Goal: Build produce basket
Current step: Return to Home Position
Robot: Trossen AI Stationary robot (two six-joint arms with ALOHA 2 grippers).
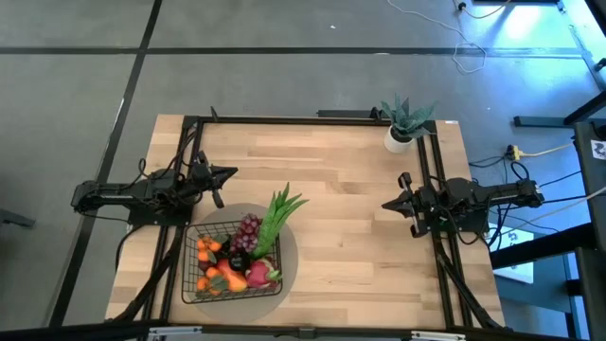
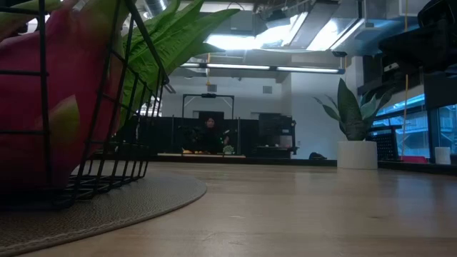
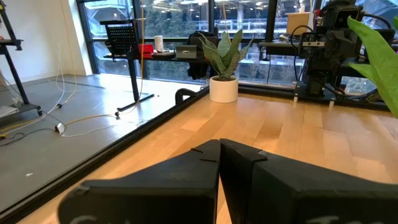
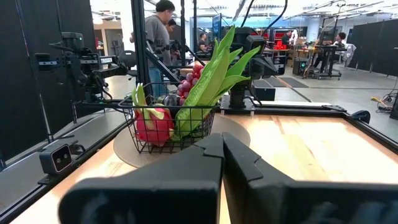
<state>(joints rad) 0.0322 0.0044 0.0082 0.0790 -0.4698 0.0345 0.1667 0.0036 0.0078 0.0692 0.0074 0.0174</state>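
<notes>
Step in hand: park both arms at home. Judged from its load, the basket looks finished.

Left tool (image 1: 230, 173): at the left edge of the tabletop (image 1: 350, 237), pointing inward. It is near the far corner of the basket (image 1: 187, 277) but apart from it. Its wrist view shows the two fingers pressed together with nothing between them.

Basket: stands on a round grey mat (image 1: 290, 254) in the near-left part of the tabletop. The produce (image 1: 237, 265) is inside:
- leafy green stalks (image 1: 281, 210) leaning out over the far-right rim
- grapes (image 1: 248, 227)
- small oranges (image 1: 210, 248)
- a pink dragon fruit (image 1: 258, 276)

From overhead I cannot tell whether a mango lies among the orange pieces.

Potted plant (image 1: 404, 123): far-right corner, well apart from both arms.

Right tool (image 1: 388, 203): at the right edge, pointing inward, well apart from the basket. Its fingers are pressed together and empty.

Doing it well (judgement): both arms look at or close to rest.
- Any motion left should be a slow retreat along each arm's own side.
- The left arm should lift clear and not swing toward the stalks, which overhang the rim and could drag the basket if brushed.
- Both tools should be closed and the two poses should end up mirrored.
</notes>
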